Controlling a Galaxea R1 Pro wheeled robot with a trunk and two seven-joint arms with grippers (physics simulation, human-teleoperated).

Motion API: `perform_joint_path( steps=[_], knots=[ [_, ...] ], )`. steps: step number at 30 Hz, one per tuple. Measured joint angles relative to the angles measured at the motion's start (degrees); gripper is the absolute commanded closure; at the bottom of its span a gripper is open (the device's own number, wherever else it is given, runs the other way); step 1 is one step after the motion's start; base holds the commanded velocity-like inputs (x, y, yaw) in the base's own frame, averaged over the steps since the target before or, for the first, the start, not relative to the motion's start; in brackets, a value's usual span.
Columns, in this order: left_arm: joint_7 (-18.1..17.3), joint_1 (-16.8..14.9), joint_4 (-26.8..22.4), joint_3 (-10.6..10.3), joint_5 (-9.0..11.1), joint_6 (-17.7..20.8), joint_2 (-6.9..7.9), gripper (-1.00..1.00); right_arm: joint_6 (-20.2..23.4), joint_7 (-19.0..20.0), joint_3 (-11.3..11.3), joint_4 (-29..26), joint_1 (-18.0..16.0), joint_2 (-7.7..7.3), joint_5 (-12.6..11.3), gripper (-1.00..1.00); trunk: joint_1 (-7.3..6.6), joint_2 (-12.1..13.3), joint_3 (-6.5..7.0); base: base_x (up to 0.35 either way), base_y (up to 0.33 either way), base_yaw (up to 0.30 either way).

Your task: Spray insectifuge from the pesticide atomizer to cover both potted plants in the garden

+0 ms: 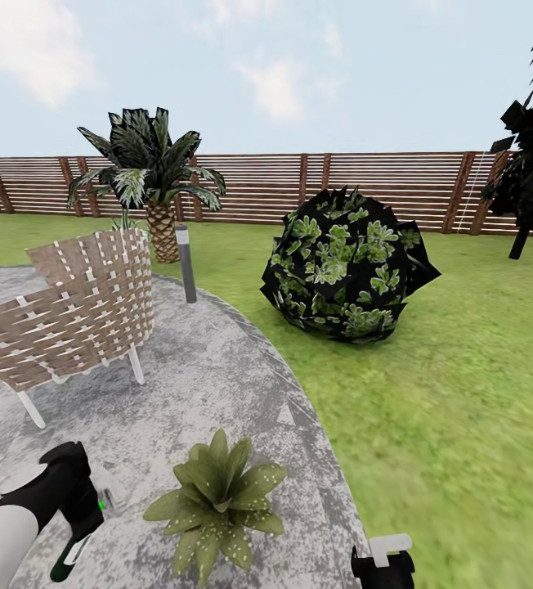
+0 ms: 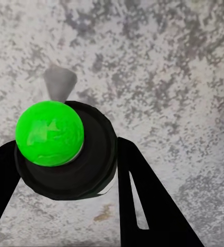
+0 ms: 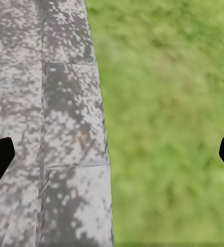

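Speckled potted plant point(image 1: 216, 501) beside woven chair point(image 1: 70, 315) on mottled stone patio point(image 1: 217, 384); left gripper point(image 2: 65, 170) clamps pesticide atomizer point(image 2: 65, 152), right gripper point(image 3: 112, 159) spread wide.

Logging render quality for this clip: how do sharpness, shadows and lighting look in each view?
Head view: flat, even daylight, potted plant casts almost no shadow, far lawn smeared. Left wrist view: pesticide atomizer crisp between the left gripper fingers. Right wrist view: grass blurred, patio texture coarse.
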Motion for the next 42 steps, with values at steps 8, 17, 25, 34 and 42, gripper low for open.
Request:
perform_joint_path(
  steps=[8, 17, 25, 34, 42],
  knots=[
    [6.28, 0.22, 0.25, 0.45, 0.06, 0.43, 0.27, 1.0, 0.0, 0.0, 0.0, 0.0, 0.0, 0.01, 0.0, -1.0, 0.0, 0.0, 0.0, 0.0, 0.0, 0.0],
    [9.95, -0.63, -1.17, 3.79, 0.74, 1.24, 0.16, 1.0, 0.0, 0.0, 0.0, 0.0, 0.0, 0.0, 0.0, -1.0, 0.0, 0.0, 0.0, 0.0, 0.0, 0.0],
    [9.66, 0.32, -5.83, 3.34, 0.28, 4.97, 0.28, 1.0, 0.0, 0.0, 0.0, 0.0, 0.0, 0.01, 0.0, -1.0, 0.0, 0.0, 0.0, 0.0, 0.0, 0.0],
    [9.83, 0.44, -4.58, 3.85, 0.92, 5.06, 0.17, 1.0, 0.0, 0.04, 0.0, -0.02, 0.0, 0.03, 0.0, -1.0, 0.0, 0.0, 0.0, 0.0, 0.0, 0.0],
    [9.94, 0.36, -5.23, 4.29, 0.96, 5.17, -0.03, 1.0, 0.0, -0.02, -0.01, -0.09, 0.0, 0.0, -0.07, -1.0, 0.0, 0.0, 0.0, -0.006, -0.003, 0.113]
  ],
)
